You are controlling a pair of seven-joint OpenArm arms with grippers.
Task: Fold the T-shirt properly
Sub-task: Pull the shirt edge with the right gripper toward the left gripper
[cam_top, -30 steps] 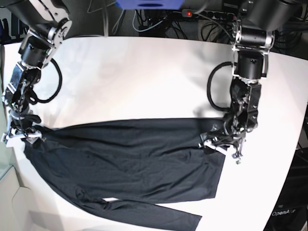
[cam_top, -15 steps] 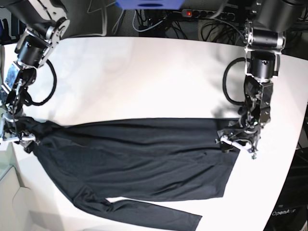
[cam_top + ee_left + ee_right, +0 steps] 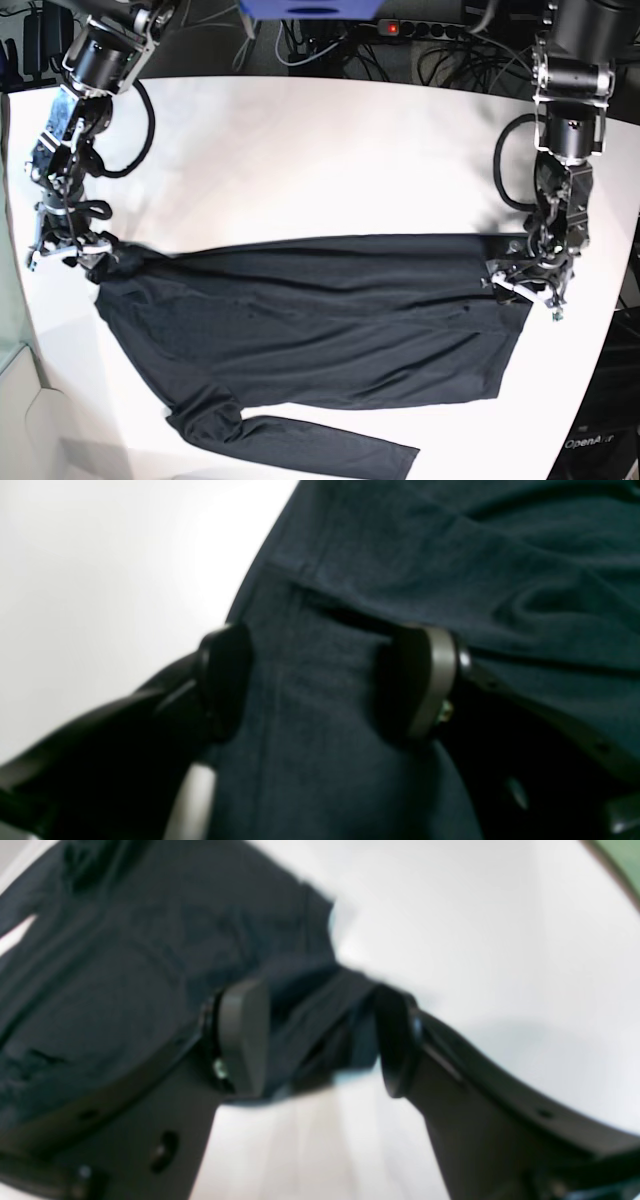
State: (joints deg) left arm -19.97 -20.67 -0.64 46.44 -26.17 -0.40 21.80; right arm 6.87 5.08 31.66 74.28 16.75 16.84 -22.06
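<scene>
The T-shirt (image 3: pixel 300 320) is lying spread across the white table (image 3: pixel 300 150), filling the lower half of the base view, one long sleeve trailing off toward five o'clock along the bottom edge. Over at three o'clock, the left gripper (image 3: pixel 527 287) is sitting right on the shirt's edge there. The left wrist view is showing its two pads standing wide apart, with dark fabric (image 3: pixel 320 705) running between and beneath them; neither pad is visibly pressing in, so whether it is actually holding cloth cannot be told. At nine o'clock, the right gripper (image 3: pixel 68 250) is meeting the opposite end of the garment. Its wrist view is blurry, but the fingers (image 3: pixel 245 1040) are clearly spread wide, a bunched bit of shirt (image 3: pixel 320 1030) sitting in the gap between them, with bare table showing just below. Between the two grippers, the upper edge of the shirt is running nearly straight.
</scene>
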